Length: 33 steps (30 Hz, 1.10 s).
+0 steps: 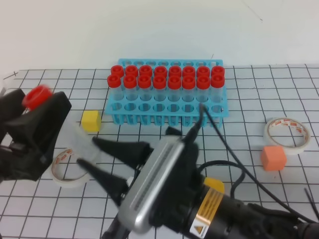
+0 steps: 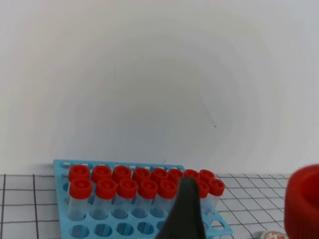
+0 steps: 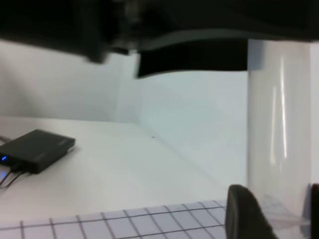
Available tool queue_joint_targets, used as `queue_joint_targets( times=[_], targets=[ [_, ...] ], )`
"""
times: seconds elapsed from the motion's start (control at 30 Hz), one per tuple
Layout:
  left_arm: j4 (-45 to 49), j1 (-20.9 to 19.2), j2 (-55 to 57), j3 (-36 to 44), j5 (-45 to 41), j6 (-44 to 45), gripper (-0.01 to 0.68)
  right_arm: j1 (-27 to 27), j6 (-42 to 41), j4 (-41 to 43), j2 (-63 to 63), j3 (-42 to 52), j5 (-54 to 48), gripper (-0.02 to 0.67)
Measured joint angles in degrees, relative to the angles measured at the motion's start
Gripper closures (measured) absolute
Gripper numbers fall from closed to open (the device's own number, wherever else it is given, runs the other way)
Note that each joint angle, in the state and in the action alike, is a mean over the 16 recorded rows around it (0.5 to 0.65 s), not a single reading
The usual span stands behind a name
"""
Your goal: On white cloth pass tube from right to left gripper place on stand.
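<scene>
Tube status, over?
Right gripper shut on red-capped clear plastic tube. Left gripper at cap, jaws unclear. Small yellow cube lies before light blue plastic stand.

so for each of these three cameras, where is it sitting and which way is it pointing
Exterior high: above the front, looking down over the white cloth toward the stand; both arms show.
Left wrist: on the left arm, facing the stand and wall; one black finger shows.
Right wrist: on the right arm, facing the clear tube close up; finger shows.
Shared: the tube's red cap.

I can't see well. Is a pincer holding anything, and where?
The right pincer holds the slim clear plastic tube with a red cap by its bottom end. The left pincer looks open around the capped end.
</scene>
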<state>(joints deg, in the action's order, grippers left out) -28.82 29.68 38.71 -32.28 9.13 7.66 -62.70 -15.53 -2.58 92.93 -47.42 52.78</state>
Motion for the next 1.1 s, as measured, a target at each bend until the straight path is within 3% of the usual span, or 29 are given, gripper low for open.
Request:
queue_joint_targets(
  times=[0.6,0.77,1.1],
  targets=[
    [0.0,0.0,0.3,0.0,-1.2,-1.3,0.299,0.0,0.0,2.4,2.7,0.1,4.2,0.416],
    [0.1,0.0,0.3,0.0,-1.6,-1.5,0.289,0.0,0.0,2.1,2.8,0.1,4.2,0.416],
    [0.5,0.0,0.3,0.0,-2.3,-1.8,0.204,0.0,0.0,1.8,2.9,0.1,4.2,0.416]
  ],
)
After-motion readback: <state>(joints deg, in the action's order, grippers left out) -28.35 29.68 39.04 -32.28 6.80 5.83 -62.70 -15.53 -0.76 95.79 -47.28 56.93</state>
